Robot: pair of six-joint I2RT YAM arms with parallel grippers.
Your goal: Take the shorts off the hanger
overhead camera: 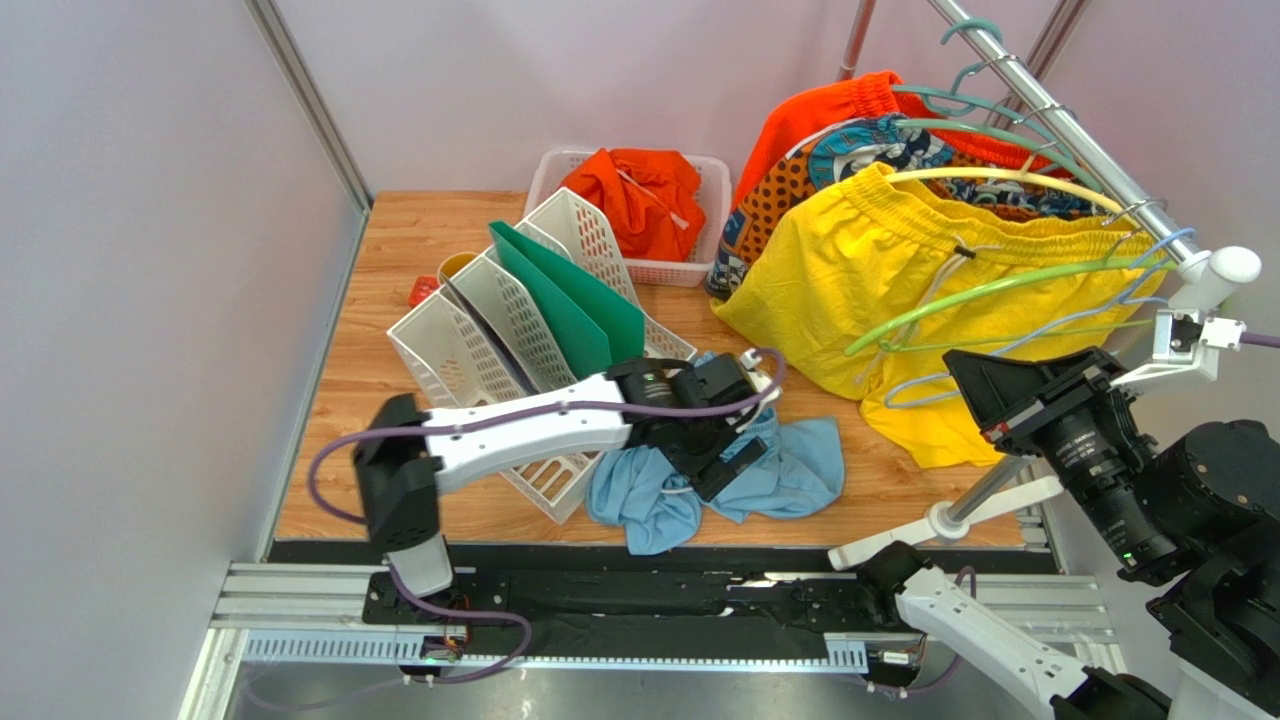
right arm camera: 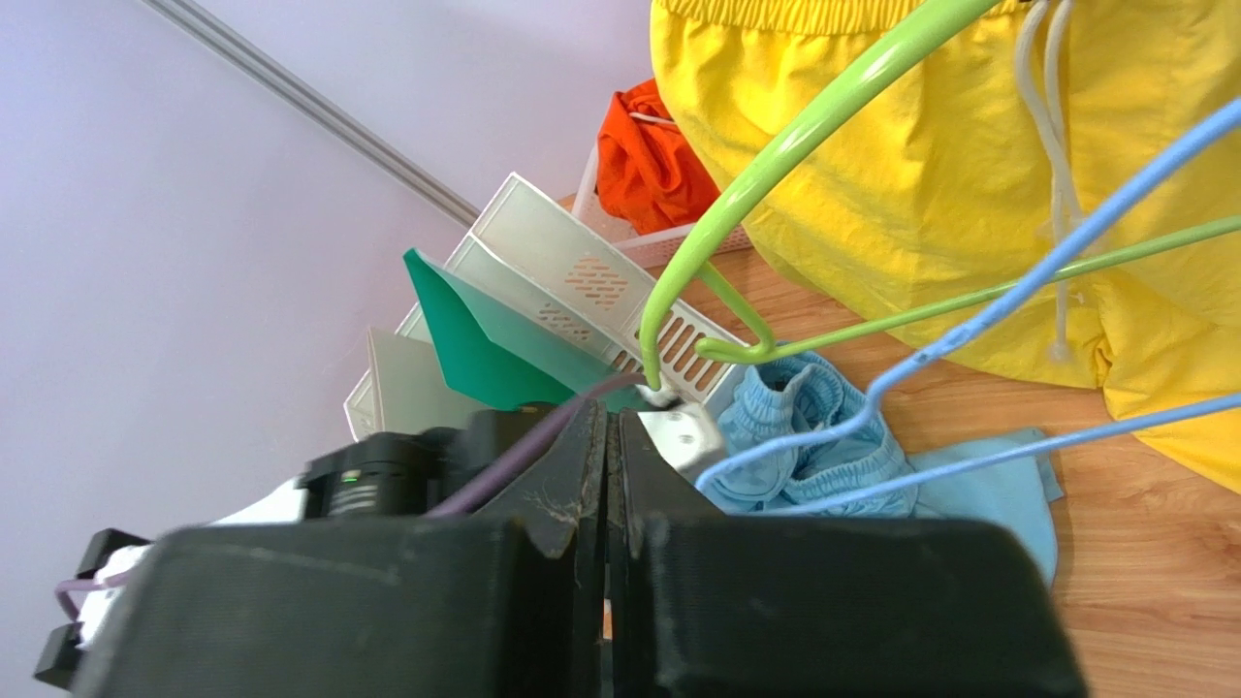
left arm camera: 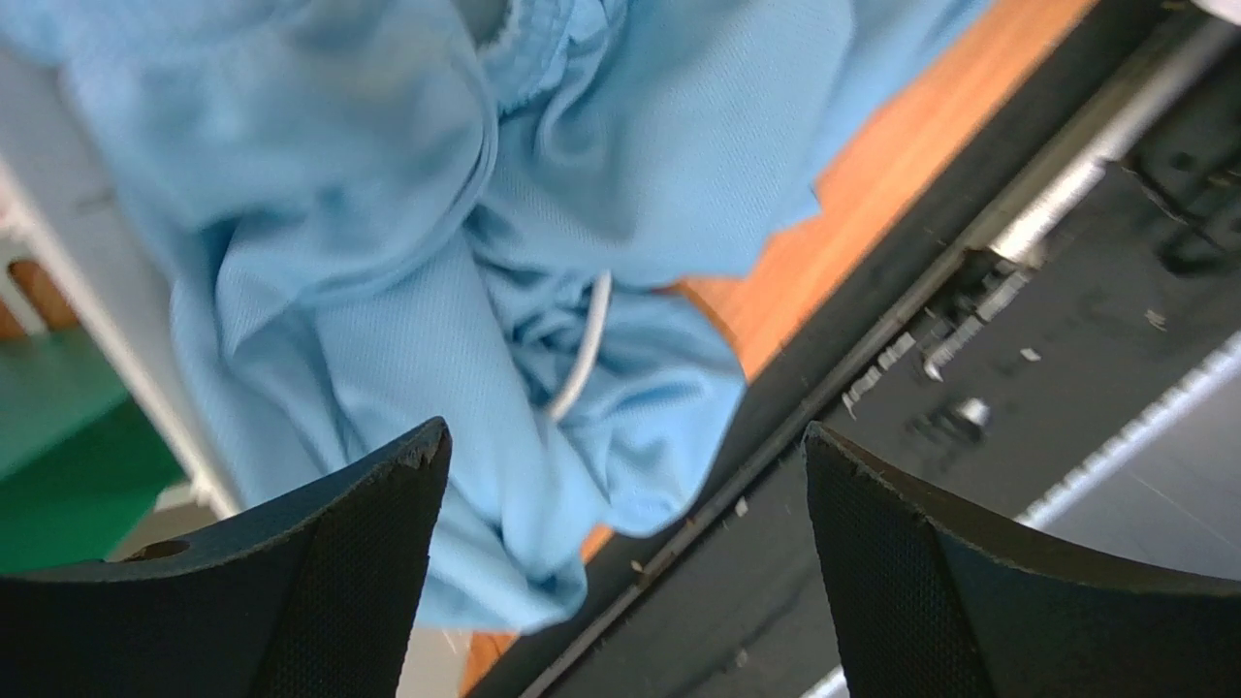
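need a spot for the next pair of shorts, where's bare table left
The wooden table is bare along the left wall beside the white slotted file rack, and behind it left of the white plastic basket. A small patch lies between the crumpled light blue shorts and the hanging yellow shorts. The middle is crowded.

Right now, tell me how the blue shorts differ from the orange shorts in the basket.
The blue shorts lie crumpled on the table; the orange shorts sit in the white basket. The left fingers stand open over the blue shorts; nothing hovers near the orange shorts. Both are off hangers, bunched, with white drawstrings.
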